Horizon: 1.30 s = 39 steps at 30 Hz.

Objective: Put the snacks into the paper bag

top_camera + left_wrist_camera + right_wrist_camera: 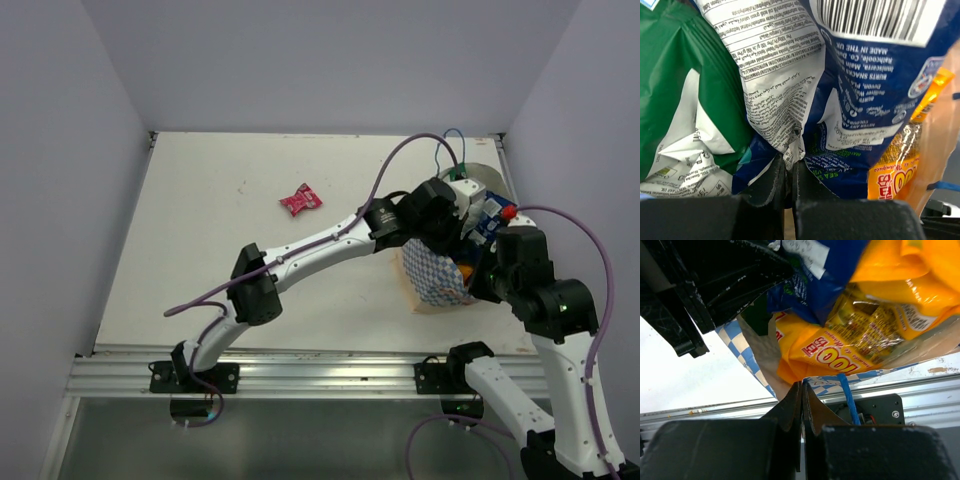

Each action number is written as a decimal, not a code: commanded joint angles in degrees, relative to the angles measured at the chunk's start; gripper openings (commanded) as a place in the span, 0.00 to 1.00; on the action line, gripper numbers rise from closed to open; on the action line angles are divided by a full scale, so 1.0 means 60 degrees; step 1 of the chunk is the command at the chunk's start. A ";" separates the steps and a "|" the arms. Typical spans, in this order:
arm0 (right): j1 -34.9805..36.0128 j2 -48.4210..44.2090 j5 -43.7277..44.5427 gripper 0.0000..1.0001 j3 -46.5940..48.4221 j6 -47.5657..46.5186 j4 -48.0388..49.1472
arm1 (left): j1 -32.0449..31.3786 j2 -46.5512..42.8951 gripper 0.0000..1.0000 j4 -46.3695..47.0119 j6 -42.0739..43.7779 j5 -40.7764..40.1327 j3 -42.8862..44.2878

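The paper bag (pixel 432 278) stands upright at the table's right side, with blue-and-white checkered sides and its mouth facing up. My left gripper (pixel 789 162) is inside the mouth, shut on the crinkled edge of the blue-white packet (pixel 860 125). A green-white bag (pixel 675 75) lies to its left and an orange packet (pixel 895 172) to its right. My right gripper (pixel 803 386) is shut on the paper bag's rim (pixel 822 385), just below the orange packet (pixel 815 357) and next to a blue cord handle (pixel 847 400). A tiny pink packet (pixel 300 200) lies alone mid-table.
An aluminium rail (pixel 320 370) runs along the near table edge under both arm bases. Grey walls close in the table on the left, back and right. The left arm (pixel 320 245) stretches diagonally across the table to the bag.
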 commanded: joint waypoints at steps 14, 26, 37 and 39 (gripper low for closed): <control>0.0024 0.0091 -0.0297 0.00 0.0312 -0.0038 -0.0648 | 0.0716 -0.2274 0.56 0.1211 0.0085 -0.2248 0.1059; 0.0038 -0.0100 -0.0239 0.00 0.0283 -0.0126 -0.0737 | 0.5110 -0.2762 1.00 -0.0148 -0.0080 -0.4273 -0.3378; 0.0038 -0.0012 -0.0180 0.00 0.0284 -0.0258 -0.0707 | 0.5948 -0.1749 1.00 0.0800 0.0125 -0.3745 -0.5839; 0.0024 0.0003 -0.0209 0.00 0.0225 -0.0301 -0.0693 | 0.5948 -0.1706 1.00 0.0920 0.0199 -0.3804 -0.6221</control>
